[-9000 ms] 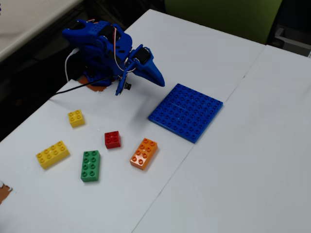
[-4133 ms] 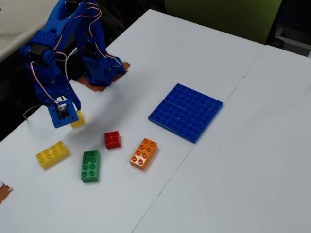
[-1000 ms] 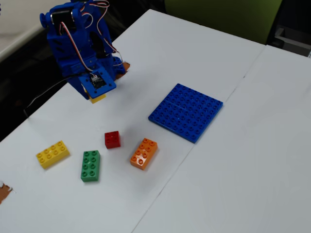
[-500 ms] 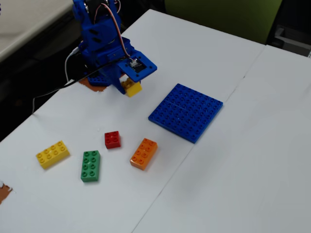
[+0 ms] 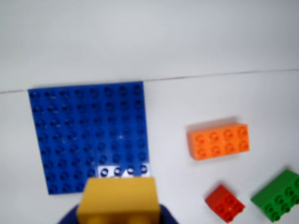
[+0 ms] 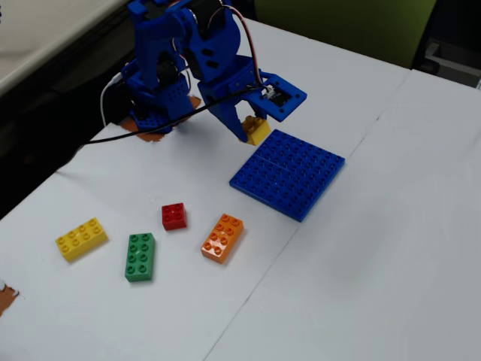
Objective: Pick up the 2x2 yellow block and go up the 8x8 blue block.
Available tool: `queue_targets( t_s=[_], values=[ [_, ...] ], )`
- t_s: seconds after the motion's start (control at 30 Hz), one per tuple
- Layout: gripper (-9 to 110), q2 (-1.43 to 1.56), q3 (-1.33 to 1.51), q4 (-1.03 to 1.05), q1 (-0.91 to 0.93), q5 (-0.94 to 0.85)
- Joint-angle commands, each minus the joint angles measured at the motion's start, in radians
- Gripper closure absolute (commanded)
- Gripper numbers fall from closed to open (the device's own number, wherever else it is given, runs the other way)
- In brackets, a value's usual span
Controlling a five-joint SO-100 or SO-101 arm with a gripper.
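Arm: reaching forward and down from its base. End effector [image 6: 254,128]: gripping the 2x2 yellow block [image 6: 256,130], hanging raised at the far-left edge of the 8x8 blue block [image 6: 288,174], on the desk [image 6: 376,263].

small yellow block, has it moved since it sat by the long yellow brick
Yes. In the fixed view the 2x2 yellow block, held by the gripper, has gone rightward and now hangs just left of the 8x8 blue block's far corner.

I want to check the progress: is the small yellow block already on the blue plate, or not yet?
Not yet. The gripper holds the yellow block just off the blue plate's left edge.
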Motion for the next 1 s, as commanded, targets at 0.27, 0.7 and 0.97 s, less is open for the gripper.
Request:
queue_targets(
  t_s=[0.27,0.7,0.97],
  values=[
    [102,-0.13,-0.115,-0.069,-0.117,0.086],
    [102,-0.189,-0.115,-0.021,-0.195,0.11],
    [102,-0.206,-0.117,0.011,-0.209,0.11]
  ],
)
